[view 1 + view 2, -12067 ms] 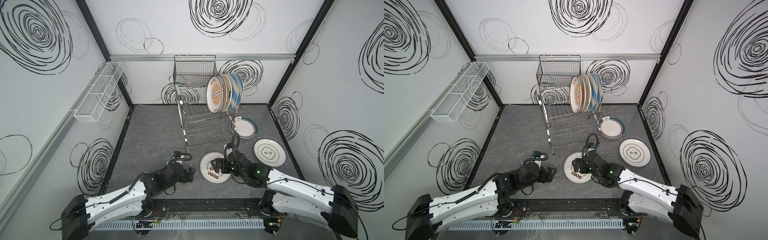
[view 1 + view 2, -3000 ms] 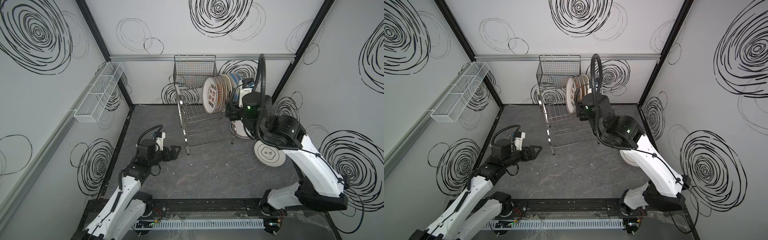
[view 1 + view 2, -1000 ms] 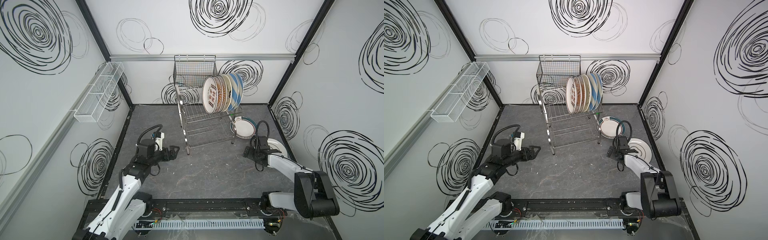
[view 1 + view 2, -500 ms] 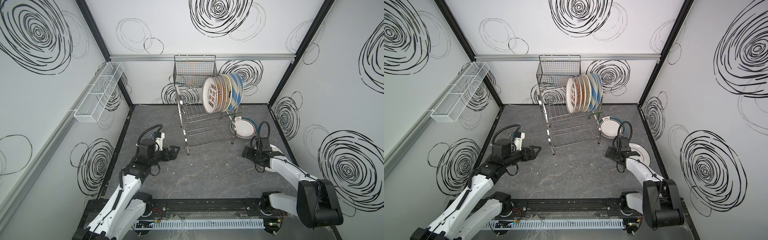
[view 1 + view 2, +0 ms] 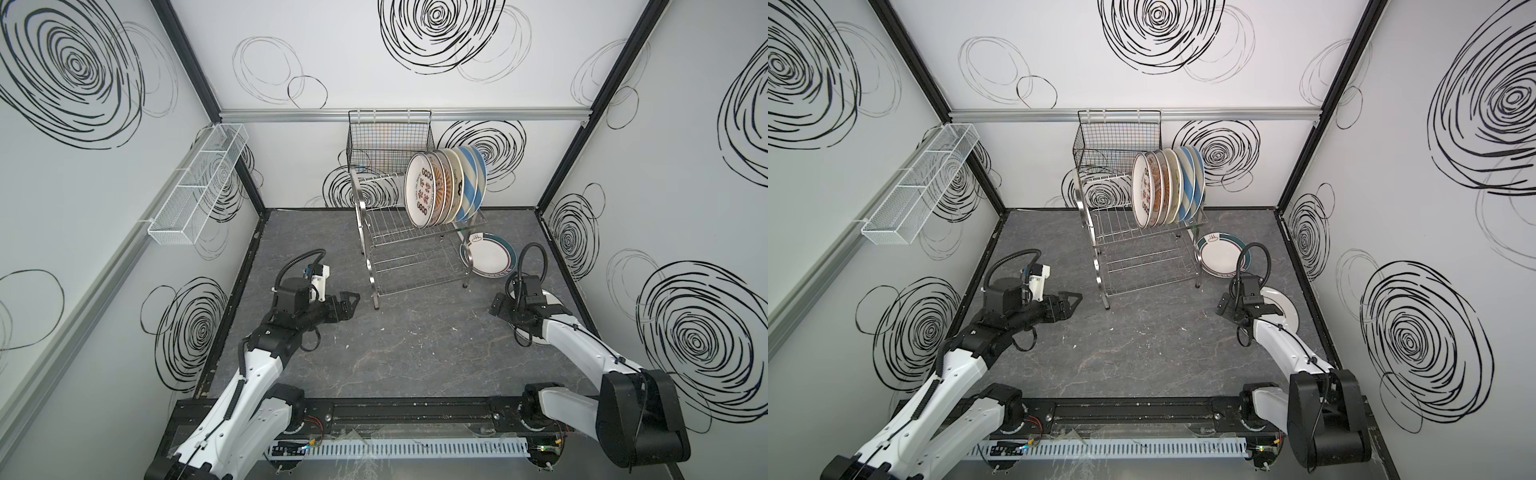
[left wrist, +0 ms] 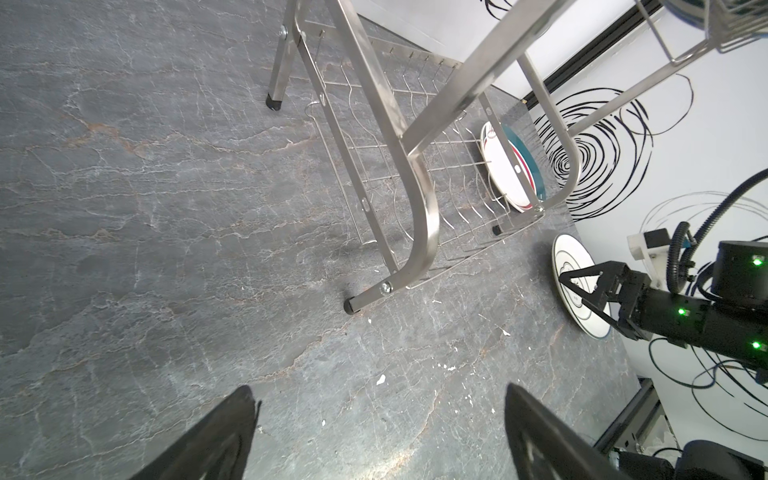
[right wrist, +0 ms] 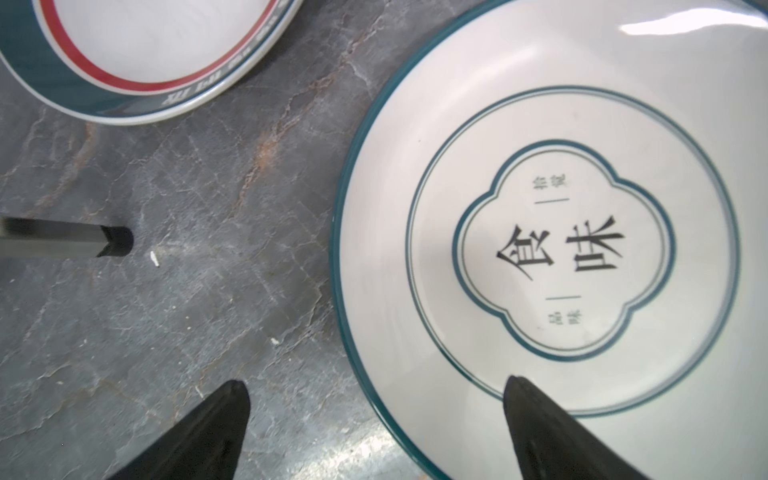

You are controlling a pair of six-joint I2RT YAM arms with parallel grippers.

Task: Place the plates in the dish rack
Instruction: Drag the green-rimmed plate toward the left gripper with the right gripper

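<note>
In both top views the right arm (image 5: pixel 1287 353) covers most of the white plate (image 5: pixel 1285 309), which lies flat at the right of the surface (image 5: pixel 415 353); the wrist view cuts part of it off. The right gripper (image 7: pixel 374 382) hangs over the plate's rim with its jaws spread wide and empty, one above the plate and one above bare surface. Whether they touch cannot be judged. The teal-rimmed plate (image 5: pixel 492 257) lies just right of the dish rack (image 6: pixel 424 216), partly behind its leg. A row of plates (image 5: pixel 424 189) stands overlapping on the upper tier. The left gripper (image 6: pixel 379 388), jaws spread, holds nothing.
</note>
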